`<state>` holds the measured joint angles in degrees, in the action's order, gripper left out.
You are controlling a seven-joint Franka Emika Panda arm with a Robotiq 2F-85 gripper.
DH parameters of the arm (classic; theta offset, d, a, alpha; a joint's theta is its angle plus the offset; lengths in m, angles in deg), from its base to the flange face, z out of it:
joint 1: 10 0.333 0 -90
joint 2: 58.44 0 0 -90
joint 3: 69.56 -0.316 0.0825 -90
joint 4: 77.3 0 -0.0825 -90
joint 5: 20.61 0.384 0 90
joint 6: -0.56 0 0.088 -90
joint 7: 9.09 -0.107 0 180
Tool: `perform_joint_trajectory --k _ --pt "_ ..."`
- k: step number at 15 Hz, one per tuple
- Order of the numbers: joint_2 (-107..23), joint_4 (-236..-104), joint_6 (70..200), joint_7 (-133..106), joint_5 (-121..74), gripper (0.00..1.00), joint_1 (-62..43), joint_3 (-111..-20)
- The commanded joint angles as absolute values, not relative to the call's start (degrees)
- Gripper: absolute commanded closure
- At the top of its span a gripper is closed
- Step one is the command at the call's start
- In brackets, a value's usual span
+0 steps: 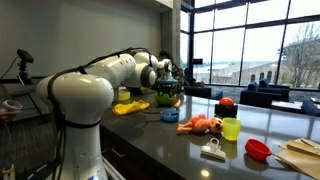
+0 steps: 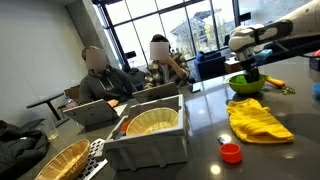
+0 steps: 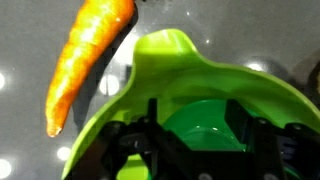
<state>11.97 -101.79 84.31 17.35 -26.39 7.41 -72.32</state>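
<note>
My gripper reaches down into a lime green bowl. Its two fingers stand on either side of a darker green round object inside the bowl and are closing on it. An orange carrot lies on the dark counter just beside the bowl's rim. In both exterior views the gripper hangs over the bowl on the counter.
A yellow cloth lies near the bowl. An orange toy, a yellow-green cup, a red bowl and a red push button sit along the counter. A grey bin and a small red cap stand closer. Two people sit beyond.
</note>
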Motion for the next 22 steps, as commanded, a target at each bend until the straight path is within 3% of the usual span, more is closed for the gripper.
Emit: perform_joint_trajectory --k 1,6,7,8,13,14,15,22 --pt "10.4 -103.8 84.0 17.1 -26.7 0.62 7.5 -72.0" --pt "10.4 -103.7 84.0 17.1 -26.7 0.98 7.5 -71.9" --pt "14.1 -97.0 81.0 17.4 -27.0 1.00 7.6 -72.1" --pt "10.4 -103.7 83.8 17.1 -26.7 1.00 7.5 -71.9" --pt "10.4 -103.6 83.9 16.9 -26.8 1.00 7.5 -71.8" --pt "14.0 -96.8 81.0 17.1 -27.0 1.00 7.6 -72.0" --pt "10.3 -103.4 83.8 16.7 -26.8 1.00 7.5 -71.8" --pt "9.6 -102.3 89.0 9.9 -30.2 1.00 8.8 -68.3"
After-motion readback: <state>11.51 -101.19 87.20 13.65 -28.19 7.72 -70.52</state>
